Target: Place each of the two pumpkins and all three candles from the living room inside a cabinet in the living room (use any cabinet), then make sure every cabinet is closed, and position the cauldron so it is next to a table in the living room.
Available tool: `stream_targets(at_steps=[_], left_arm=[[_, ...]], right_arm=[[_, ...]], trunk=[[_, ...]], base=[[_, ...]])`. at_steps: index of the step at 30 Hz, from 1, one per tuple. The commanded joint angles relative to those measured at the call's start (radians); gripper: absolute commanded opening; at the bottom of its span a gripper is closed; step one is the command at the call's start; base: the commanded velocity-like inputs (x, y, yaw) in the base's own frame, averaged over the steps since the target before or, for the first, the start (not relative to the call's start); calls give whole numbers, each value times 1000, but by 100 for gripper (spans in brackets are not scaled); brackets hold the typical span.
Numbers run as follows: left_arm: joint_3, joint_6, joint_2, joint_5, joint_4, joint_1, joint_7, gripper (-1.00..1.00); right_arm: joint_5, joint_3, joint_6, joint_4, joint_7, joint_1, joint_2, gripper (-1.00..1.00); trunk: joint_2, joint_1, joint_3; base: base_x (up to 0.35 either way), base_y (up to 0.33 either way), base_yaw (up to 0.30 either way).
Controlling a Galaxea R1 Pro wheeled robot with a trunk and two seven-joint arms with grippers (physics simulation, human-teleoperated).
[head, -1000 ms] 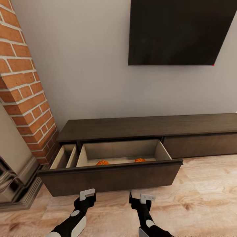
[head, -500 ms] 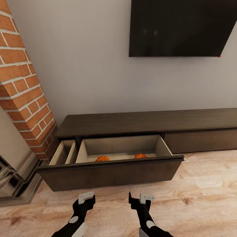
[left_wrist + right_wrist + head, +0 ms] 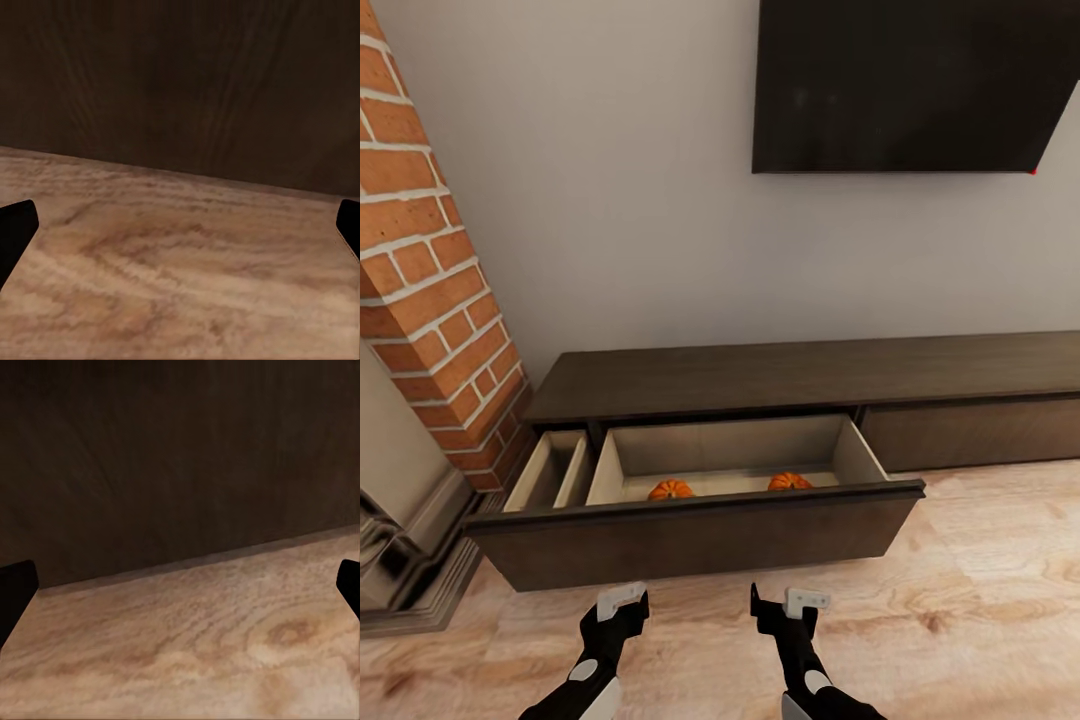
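Two pumpkins [image 3: 671, 489] [image 3: 790, 481] sit inside the cabinet [image 3: 760, 375] drawer (pulled wide open), beyond its front panel; left claw [image 3: 622, 601] and right claw [image 3: 788, 603] hover before it, jaws apart, empty.
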Motion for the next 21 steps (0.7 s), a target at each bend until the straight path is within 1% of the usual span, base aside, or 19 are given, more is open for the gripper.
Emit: stream_targets(at_steps=[1, 6, 21], left_arm=[[-9, -4, 0, 4, 0, -1, 8, 100], [-9, -3, 1, 5, 0, -1, 7, 100], [-9, -2, 1, 9, 0, -1, 6, 100]], right_arm=[[-3, 9, -2, 0, -8, -1, 0, 100], [-4, 8, 0, 0, -10, -1, 4, 100], [-5, 8, 4, 0, -11, -1, 10, 100]], trunk=[[0, 0, -1], [0, 0, -1], [0, 0, -1]], base=[[176, 0, 0], [91, 0, 0], [211, 0, 0]])
